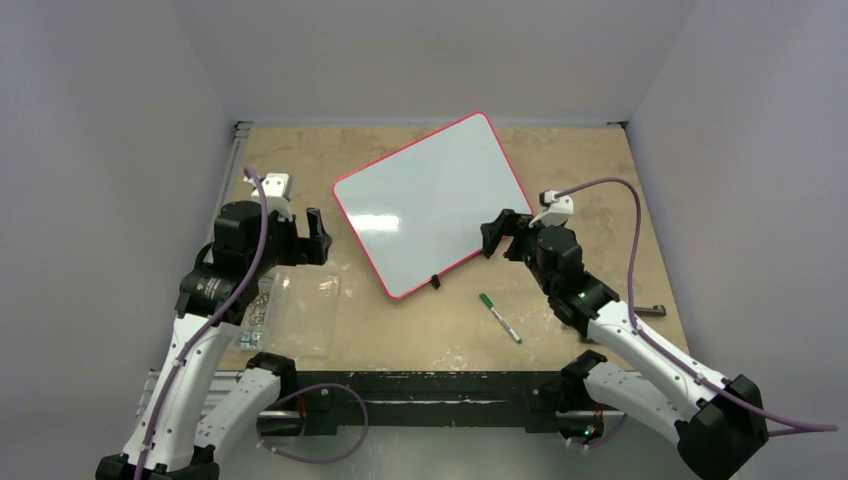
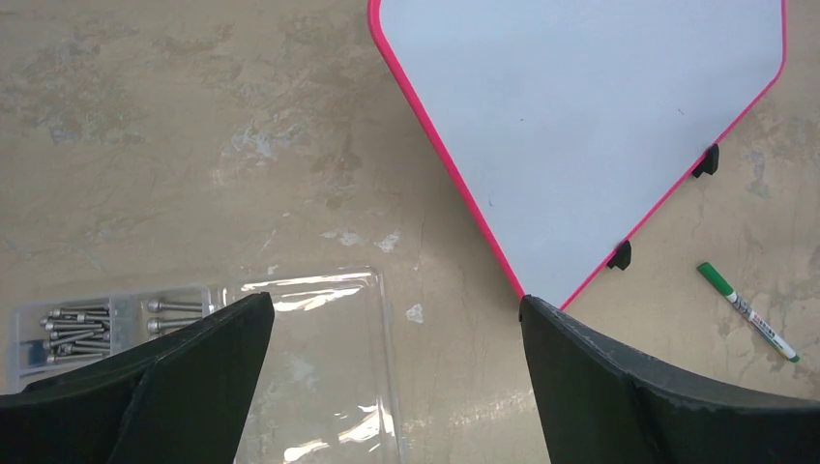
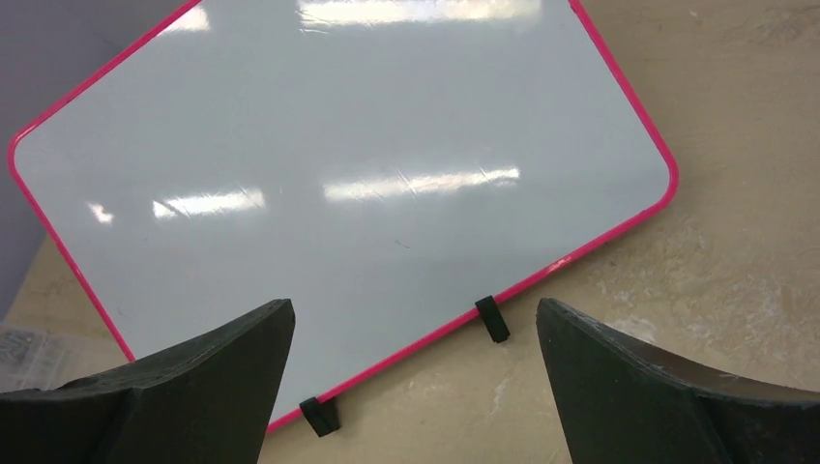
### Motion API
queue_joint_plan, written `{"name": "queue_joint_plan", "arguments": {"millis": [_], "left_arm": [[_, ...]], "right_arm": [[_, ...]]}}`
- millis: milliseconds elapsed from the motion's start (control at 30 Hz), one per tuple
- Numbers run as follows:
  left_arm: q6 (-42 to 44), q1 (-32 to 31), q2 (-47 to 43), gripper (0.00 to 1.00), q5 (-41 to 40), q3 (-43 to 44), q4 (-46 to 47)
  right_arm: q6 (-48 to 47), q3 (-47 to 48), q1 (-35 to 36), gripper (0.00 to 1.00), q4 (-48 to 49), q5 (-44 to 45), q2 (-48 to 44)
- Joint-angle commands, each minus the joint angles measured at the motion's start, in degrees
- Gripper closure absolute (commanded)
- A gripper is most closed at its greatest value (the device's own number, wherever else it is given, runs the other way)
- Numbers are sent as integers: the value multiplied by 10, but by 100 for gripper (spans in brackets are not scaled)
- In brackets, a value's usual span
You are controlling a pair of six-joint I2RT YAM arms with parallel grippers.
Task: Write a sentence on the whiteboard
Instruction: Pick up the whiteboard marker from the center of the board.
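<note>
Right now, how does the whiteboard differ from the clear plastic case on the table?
The whiteboard is opaque white with a pink rim; the clear plastic case is see-through. The whiteboard is much larger than the case. The whiteboard is blank; the case holds metal screws at one end. Both lie on the table.

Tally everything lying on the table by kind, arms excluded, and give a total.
Whiteboard: 1
Black clips on the board's rim: 2
Marker with green cap: 1
Clear plastic case holding bolts: 1
Small dark object near the right edge, kind unclear: 1
Total: 6
</note>
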Motion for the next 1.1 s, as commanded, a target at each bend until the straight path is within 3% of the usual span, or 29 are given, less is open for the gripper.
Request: {"name": "queue_joint_plan", "arguments": {"millis": [0,167,367,600,833,967,1067], "left_arm": [[8,-1,-4,0,7,9,16],[8,-1,1,0,17,10,16],[8,-1,0,0,25,11,16],[8,-1,-1,0,25,10,15],[8,-1,-5,0,19,11,13],[8,-1,-6,0,18,11,13],[8,-1,-7,0,18,11,12]], "right_arm": [[-6,29,0,1,-38,22,-11],[37,23,0,1,-127,-54,2],[135,-59,11,1,-118,-153,-13],[161,-51,24,1,-229,-98,10],[181,-69,52,1,-227,-88,78],[178,-63,58,7,-225,-80,99],[177,-59,67,16,-220,-74,126]]}}
